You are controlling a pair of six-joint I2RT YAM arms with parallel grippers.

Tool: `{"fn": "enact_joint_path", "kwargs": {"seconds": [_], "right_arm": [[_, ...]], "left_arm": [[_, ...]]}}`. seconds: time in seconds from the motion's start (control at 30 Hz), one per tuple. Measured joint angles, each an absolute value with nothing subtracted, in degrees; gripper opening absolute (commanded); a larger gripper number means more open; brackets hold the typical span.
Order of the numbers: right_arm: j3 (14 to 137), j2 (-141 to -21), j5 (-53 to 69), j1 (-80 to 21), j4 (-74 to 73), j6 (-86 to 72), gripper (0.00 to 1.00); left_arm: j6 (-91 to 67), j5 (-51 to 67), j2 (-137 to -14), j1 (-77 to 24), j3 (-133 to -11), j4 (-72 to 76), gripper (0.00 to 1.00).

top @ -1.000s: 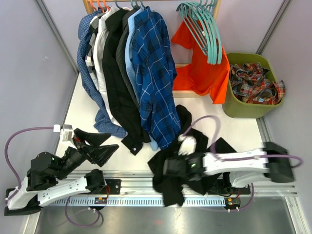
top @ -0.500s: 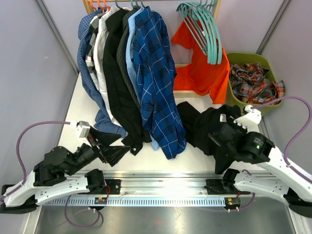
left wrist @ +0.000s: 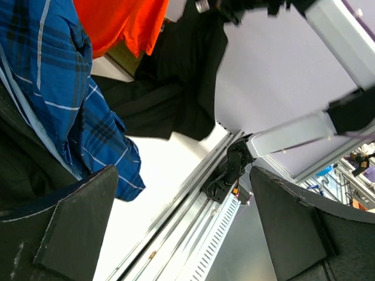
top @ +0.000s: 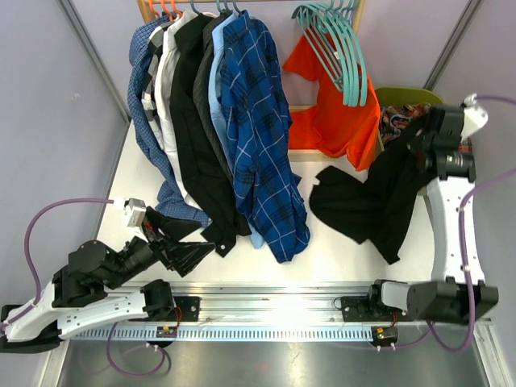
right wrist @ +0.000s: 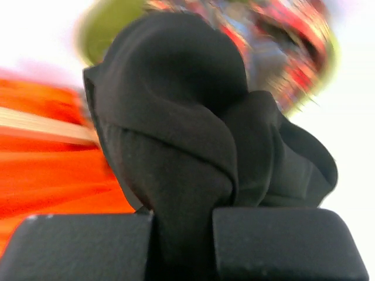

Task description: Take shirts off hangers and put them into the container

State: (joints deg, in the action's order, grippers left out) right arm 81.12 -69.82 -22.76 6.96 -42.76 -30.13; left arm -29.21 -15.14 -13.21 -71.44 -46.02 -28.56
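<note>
Right gripper [top: 418, 139] clamped on the black shirt [top: 379, 201] at the container [top: 405, 95] — left gripper [top: 184, 243] had its jaws wide apart, holding nothing.
Right wrist view showed the cloth bunched tight between the fingers [right wrist: 88, 246]. The gripper was raised at the tub, and the rest of the shirt hung down and spread over the table [top: 137, 177]. A red plaid garment [top: 395, 121] lay inside the tub. Left gripper hovered over the near-left table, near the hems of the hanging shirts [top: 201, 121]. The dark blue check shirt [top: 258, 121] hung rightmost in that row; bare teal hangers [top: 334, 48] were bunched beside it, over an orange shirt [top: 330, 117].
</note>
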Motion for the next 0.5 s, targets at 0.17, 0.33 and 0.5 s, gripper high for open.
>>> {"fn": "enact_joint_path", "kwargs": {"seconds": [0.17,0.33,0.5], "right_arm": [[113.3,-88.6,-18.0,7.2,-42.7,-26.4,0.00],[147.9,-106.0,-16.8,7.2,-41.6,-21.5,0.00],[146.1,-105.3,-17.1,7.9,-25.9,-17.7,0.00]], "left_arm": [[-29.2,-14.9,-13.2,-71.4,-47.1,-28.6,0.99],[-29.3,-14.8,-12.9,-71.4,-47.7,-28.9,0.99],[-30.3,-15.2,-10.6,-71.4,-47.7,-30.2,0.99]]}}
